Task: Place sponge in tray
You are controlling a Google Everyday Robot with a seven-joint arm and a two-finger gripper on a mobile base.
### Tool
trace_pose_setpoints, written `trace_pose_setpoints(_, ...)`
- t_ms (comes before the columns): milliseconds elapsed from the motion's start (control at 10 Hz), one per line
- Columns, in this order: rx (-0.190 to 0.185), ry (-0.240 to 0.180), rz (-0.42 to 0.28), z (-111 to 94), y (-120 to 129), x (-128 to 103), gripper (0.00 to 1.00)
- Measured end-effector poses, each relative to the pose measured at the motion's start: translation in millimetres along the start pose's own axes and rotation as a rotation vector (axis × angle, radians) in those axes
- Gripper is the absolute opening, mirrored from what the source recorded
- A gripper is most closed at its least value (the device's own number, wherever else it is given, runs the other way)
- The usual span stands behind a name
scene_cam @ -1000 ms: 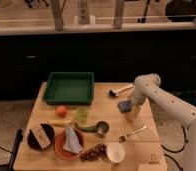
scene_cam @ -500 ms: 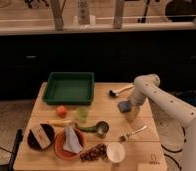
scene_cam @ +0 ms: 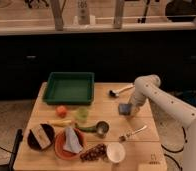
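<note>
The hand (scene_cam: pixel 129 111) stood at the sponge (scene_cam: pixel 124 108) near the right edge of the bench (scene_cam: pixel 103 107), well apart from the tray (scene_cam: pixel 68 90) at the far-left corner, presumably to lift it, though its grip could not be told.

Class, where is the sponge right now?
The sponge is over the table's right half in the camera view, at the gripper, between the brush behind it and the fork in front.

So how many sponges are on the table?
1: the blue sponge on the right side, at the end effector, outside the green tray. Others may be hidden.
</note>
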Motion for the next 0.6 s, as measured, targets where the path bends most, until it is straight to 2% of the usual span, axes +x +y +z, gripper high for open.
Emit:
trace_pose_setpoints(200, 0.008, 0.012, -0.001, -3.0, 2.8, 5.5, 0.2)
trace_pose_setpoints(300, 0.017, 0.016, -0.001, -7.5, 4.9, 9.8, 0.08)
trace_pose_setpoints(400, 0.026, 0.021, -0.004, -13.5, 4.2, 10.1, 0.04)
trace_pose_setpoints(600, 0.043, 0.03, -0.018, -34.8, 0.7, -3.7, 0.03)
